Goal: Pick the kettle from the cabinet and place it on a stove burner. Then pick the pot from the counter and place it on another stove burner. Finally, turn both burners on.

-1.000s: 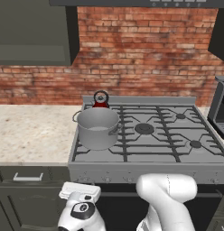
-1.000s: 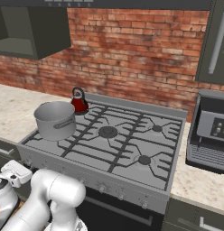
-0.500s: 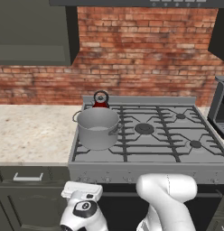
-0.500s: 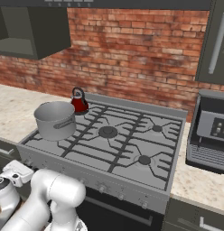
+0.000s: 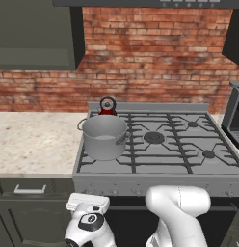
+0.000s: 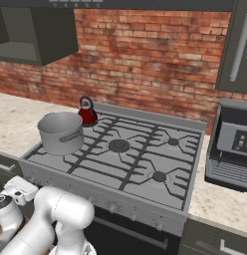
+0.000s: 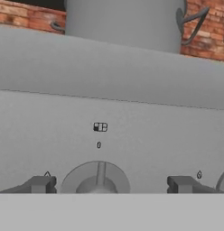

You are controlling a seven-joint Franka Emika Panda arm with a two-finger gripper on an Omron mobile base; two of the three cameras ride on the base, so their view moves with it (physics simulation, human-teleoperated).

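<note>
Nothing on the cooktop has shifted, pot (image 5: 104,136) in front of kettle (image 5: 107,106); your claw (image 7: 109,185) stands spread around a stiff round burner knob (image 7: 96,178), so pinch its raised rib.

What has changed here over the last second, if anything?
Very little. The robot's hand has crept a touch nearer the grey stove front, low down; its pincer stays open around a round grey knob, holding nothing. The grey metal pot and small red kettle sit unmoved on their burners.
</note>
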